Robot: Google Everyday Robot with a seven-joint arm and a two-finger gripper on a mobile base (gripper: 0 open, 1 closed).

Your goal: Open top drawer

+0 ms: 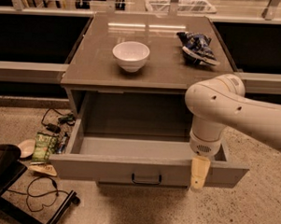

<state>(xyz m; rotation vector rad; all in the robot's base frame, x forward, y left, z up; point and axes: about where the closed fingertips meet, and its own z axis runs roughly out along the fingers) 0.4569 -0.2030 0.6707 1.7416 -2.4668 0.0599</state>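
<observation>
The top drawer [147, 170] stands pulled far out of the grey cabinet, and its grey box interior [134, 146] shows. Its wide front panel has a small dark centre handle [146, 179]. My gripper [198, 174] hangs from the white arm [224, 113] over the right part of the front panel. It is to the right of the handle and overlaps the panel's top edge. It is not on the handle.
A white bowl [131, 55] and a blue snack bag [197, 46] lie on the cabinet top [96, 65]. On the floor at the left lie cables [43, 189], a green packet [44, 144] and a dark chair base [2, 166]. Dark shelving runs behind.
</observation>
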